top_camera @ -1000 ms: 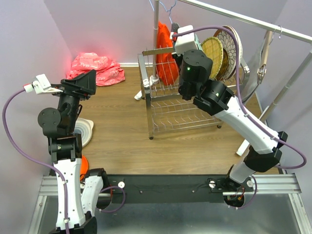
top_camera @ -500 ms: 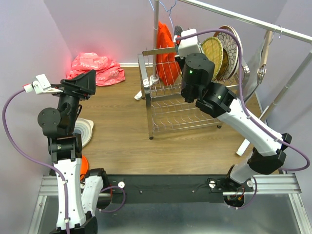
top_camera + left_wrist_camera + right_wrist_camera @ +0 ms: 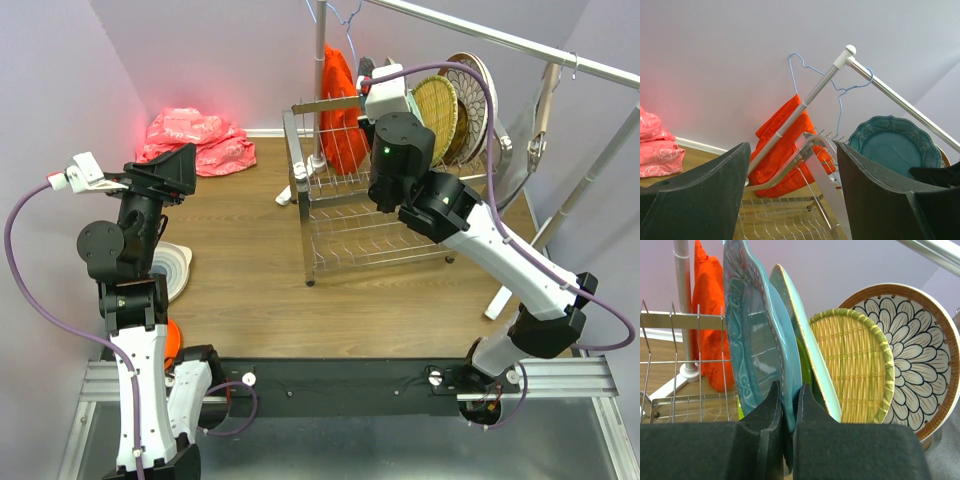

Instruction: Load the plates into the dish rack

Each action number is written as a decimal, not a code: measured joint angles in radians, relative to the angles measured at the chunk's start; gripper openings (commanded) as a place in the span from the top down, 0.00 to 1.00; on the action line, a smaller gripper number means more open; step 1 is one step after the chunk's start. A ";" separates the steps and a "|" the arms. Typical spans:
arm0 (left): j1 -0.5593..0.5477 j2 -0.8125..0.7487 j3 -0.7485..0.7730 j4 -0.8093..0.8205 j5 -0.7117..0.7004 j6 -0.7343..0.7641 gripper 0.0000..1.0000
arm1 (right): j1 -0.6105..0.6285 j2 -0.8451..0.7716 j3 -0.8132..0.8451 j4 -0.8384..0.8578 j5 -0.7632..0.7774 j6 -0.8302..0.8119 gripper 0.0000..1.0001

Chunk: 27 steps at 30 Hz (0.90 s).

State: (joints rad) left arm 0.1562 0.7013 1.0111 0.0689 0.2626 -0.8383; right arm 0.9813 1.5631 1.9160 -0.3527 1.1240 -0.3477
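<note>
The teal scalloped plate (image 3: 757, 340) is stood on edge in the dish rack (image 3: 350, 235) (other plates (image 3: 860, 370) are lined up beside it) — its lower rim is pinched by the right gripper (image 3: 788, 390). The left gripper (image 3: 791, 155) is held wide, nothing between its fingers, well left of the rack.

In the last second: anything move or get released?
Right arm nudged slightly right and down at the top of the rack, taking the teal plate with it toward the woven plate. Its jaws stayed clamped on the teal plate's rim; nothing was let go. Left arm, jaws open, and the pink bundle did not move.
</note>
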 measured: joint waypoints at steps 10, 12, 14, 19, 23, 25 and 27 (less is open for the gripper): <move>0.006 0.000 0.000 -0.003 0.003 0.000 0.21 | 0.001 -0.008 -0.045 0.001 0.007 0.037 0.82; 0.006 0.000 0.000 -0.003 0.003 0.000 0.22 | 0.001 -0.008 -0.045 0.001 0.008 0.042 0.77; 0.006 0.000 0.000 -0.003 0.004 0.000 0.22 | 0.001 -0.009 -0.045 0.003 0.008 0.050 0.68; 0.008 0.000 0.000 -0.003 0.004 0.000 0.22 | 0.001 -0.015 -0.047 0.042 0.010 0.062 0.58; 0.008 0.000 0.000 -0.003 0.005 0.000 0.22 | 0.000 -0.042 -0.047 0.076 0.013 0.066 0.54; 0.008 0.000 -0.002 -0.003 0.006 0.000 0.22 | 0.000 -0.051 -0.047 0.083 0.012 0.066 0.52; 0.011 0.000 -0.005 -0.003 0.009 0.000 0.22 | 0.000 -0.061 -0.047 0.092 0.011 0.062 0.50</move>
State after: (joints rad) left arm 0.1677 0.7013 1.0065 0.0654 0.2714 -0.8383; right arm 0.9817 1.5017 1.8690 -0.2604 1.1355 -0.2855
